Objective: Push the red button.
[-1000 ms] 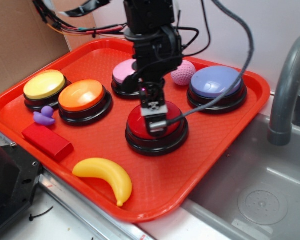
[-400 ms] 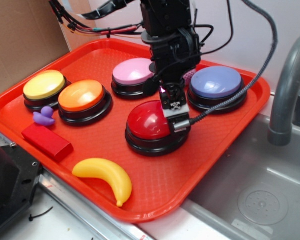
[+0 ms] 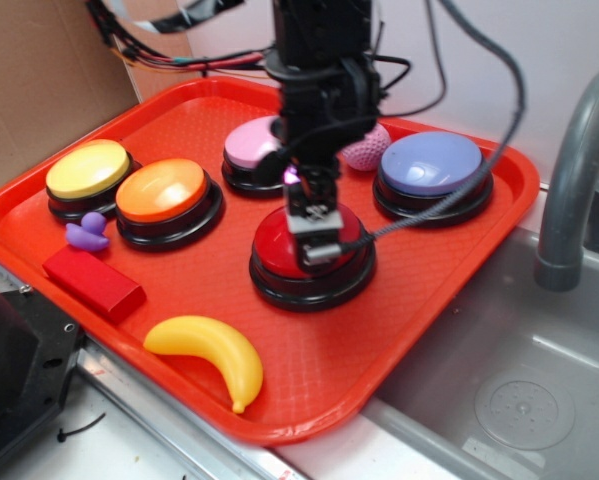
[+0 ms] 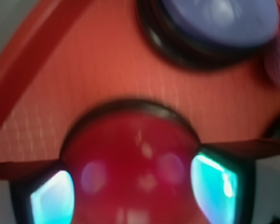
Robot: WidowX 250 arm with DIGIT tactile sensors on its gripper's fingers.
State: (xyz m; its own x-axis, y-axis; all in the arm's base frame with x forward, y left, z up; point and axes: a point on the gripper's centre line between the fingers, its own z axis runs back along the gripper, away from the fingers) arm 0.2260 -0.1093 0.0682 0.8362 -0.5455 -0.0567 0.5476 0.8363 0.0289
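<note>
The red button [image 3: 274, 250], a glossy red dome on a black base, sits in the middle of the orange-red tray [image 3: 449, 280]. My gripper [image 3: 314, 243] points down onto the dome's top, near its centre, and appears to touch it. In the wrist view the dome [image 4: 130, 163] fills the lower middle, very close and blurred. It lies between my two fingertips [image 4: 214, 182], which stand well apart, so the gripper [image 4: 132, 196] is open and holds nothing.
Round the red button stand a lavender button [image 3: 431, 165], a pink button [image 3: 247, 145], an orange button [image 3: 161, 190] and a yellow button [image 3: 87, 168]. A pink knitted ball [image 3: 367, 150], purple duck [image 3: 87, 233], red block [image 3: 94, 283] and yellow banana [image 3: 207, 350] also lie on the tray. A sink [image 3: 519, 390] and faucet [image 3: 569, 170] are at right.
From on the dome a second ago, the gripper swung to the button's right edge, then came back left over the dome's top. The button and other objects have not moved.
</note>
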